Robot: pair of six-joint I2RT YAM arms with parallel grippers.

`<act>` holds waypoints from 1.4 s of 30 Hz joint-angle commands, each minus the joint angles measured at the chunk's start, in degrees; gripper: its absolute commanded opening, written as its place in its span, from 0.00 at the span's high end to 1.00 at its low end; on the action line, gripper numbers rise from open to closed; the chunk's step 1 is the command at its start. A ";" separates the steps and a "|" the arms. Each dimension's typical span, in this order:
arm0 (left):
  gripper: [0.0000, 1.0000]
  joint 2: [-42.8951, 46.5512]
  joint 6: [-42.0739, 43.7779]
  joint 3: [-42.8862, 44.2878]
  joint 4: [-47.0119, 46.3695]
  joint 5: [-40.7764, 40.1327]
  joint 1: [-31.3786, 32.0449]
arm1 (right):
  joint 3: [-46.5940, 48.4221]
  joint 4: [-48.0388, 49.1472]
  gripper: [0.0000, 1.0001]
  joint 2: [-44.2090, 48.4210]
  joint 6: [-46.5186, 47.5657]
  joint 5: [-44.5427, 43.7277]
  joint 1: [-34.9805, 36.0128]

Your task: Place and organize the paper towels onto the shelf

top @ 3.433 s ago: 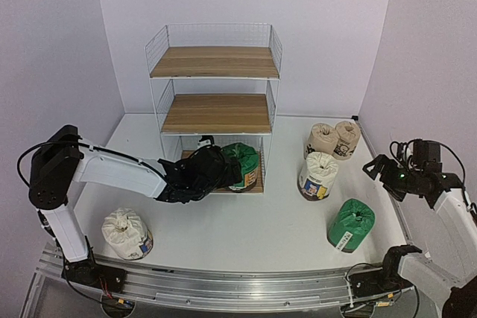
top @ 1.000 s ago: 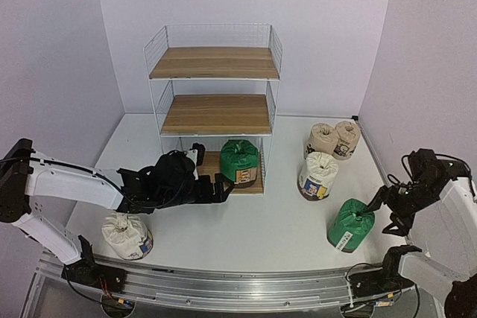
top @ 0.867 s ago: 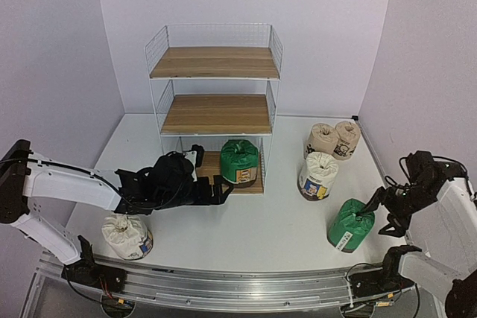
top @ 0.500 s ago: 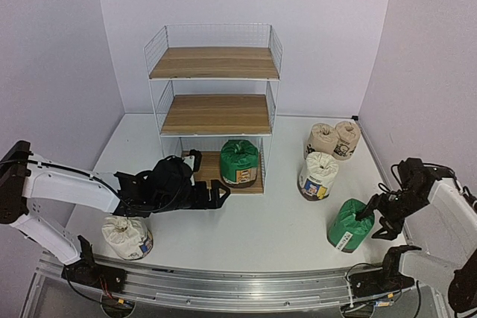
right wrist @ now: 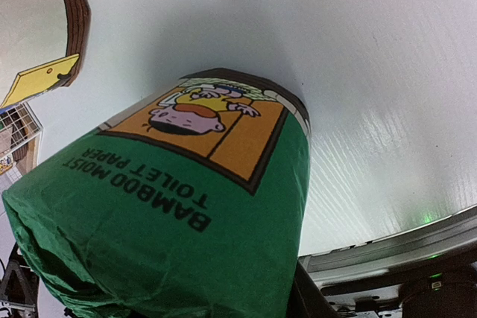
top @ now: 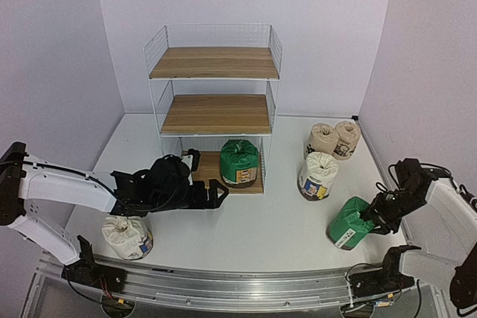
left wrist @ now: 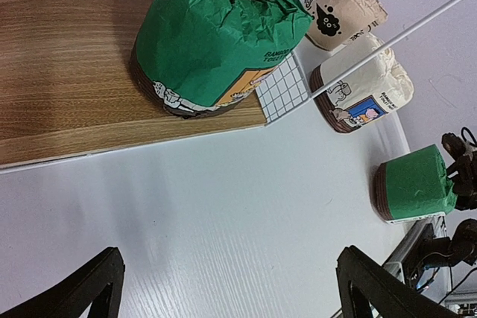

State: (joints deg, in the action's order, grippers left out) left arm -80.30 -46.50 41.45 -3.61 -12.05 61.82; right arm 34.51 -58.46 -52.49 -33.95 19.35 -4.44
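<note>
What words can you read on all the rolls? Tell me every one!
"BAMBOO MOIST TOILET PAPER": on the loose green roll, upside down in the right wrist view, beside a cartoon picture.
On the shelved green roll, standing on the shelf: small side print, partly readable as "BAMBOO TOILE…".
On the white roll: label print too blurred to read.
On the tan roll: only a cartoon print, no words I can read.

The top camera looks down from above and behind the near edge over the whole table (top: 253, 232) and the far shelf (top: 215, 113). The left wrist camera hangs low, facing right past the shelf's bottom board; the right wrist camera sits tight against the near-right green roll (right wrist: 171, 258), which all three views share.
</note>
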 commanded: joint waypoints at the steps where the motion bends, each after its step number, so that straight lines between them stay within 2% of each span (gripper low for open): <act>1: 0.00 3.72 0.92 1.15 1.88 1.65 0.21 | 3.38 0.61 0.65 -0.32 0.90 0.51 1.30; 4: 0.00 4.33 2.07 2.41 3.21 4.40 0.18 | 5.55 0.31 0.68 -0.99 2.83 0.36 3.40; 7: 0.00 4.95 3.43 4.29 6.45 7.97 0.22 | 8.89 0.07 0.71 -2.86 4.63 -1.66 9.39; 14: 0.00 7.01 4.86 7.59 12.63 15.38 0.21 | 17.86 1.02 0.77 -10.90 10.34 -8.71 26.89; 18: 0.00 9.25 4.84 8.23 15.66 18.23 0.19 | 22.35 5.05 0.78 -15.39 16.81 -11.51 37.41; 20: 0.00 10.16 5.26 9.21 17.24 21.06 0.14 | 25.69 5.44 0.87 -19.99 21.60 -12.12 42.82; 26: 0.00 9.99 5.00 12.77 21.36 29.60 0.13 | 39.81 4.10 0.87 -38.90 37.55 -11.86 58.36; 32: 0.01 9.69 0.70 13.93 23.43 35.13 -0.16 | 50.16 2.14 0.88 -49.60 45.88 -12.55 64.86; 37: 0.06 8.42 -2.31 9.77 16.89 38.77 -0.10 | 55.40 1.89 0.95 -55.40 41.35 -11.45 65.03; 42: 0.08 8.46 -1.42 7.90 17.35 34.81 -0.04 | 56.52 1.91 0.95 -57.28 37.15 -11.73 65.00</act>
State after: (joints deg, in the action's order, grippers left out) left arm -71.75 -47.71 50.57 15.09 23.94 61.82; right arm 88.61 -55.31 -109.18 6.24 6.64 60.78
